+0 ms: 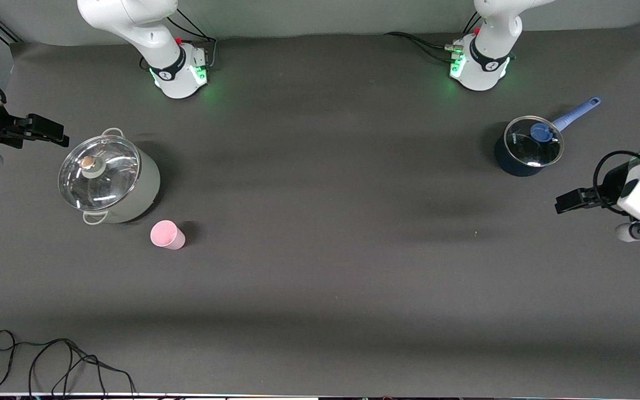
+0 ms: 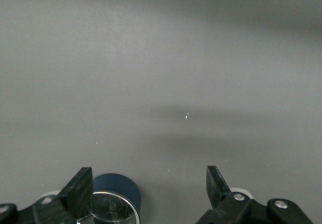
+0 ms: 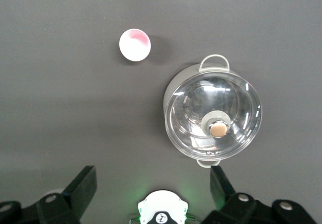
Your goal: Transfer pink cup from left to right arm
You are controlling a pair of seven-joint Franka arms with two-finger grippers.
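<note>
Dark grey table (image 1: 320, 233) with two pots, a cup and a loose cable

The pale green lidded pot (image 1: 110, 179) stands toward the right arm's end, its glass lid on; the pink cup (image 1: 167, 234) stands upright just beside it at the pot's four o'clock, nearer the front camera, apart from it. The dark blue saucepan (image 1: 528, 146) with glass lid and blue handle sits toward the left arm's end, handle pointing to two o'clock. A black cable (image 1: 59, 361) loops at the table's nearest edge, at seven o'clock from the cup.

cup (image 1: 167, 234) just beside lidded pot (image 1: 110, 180)
</note>
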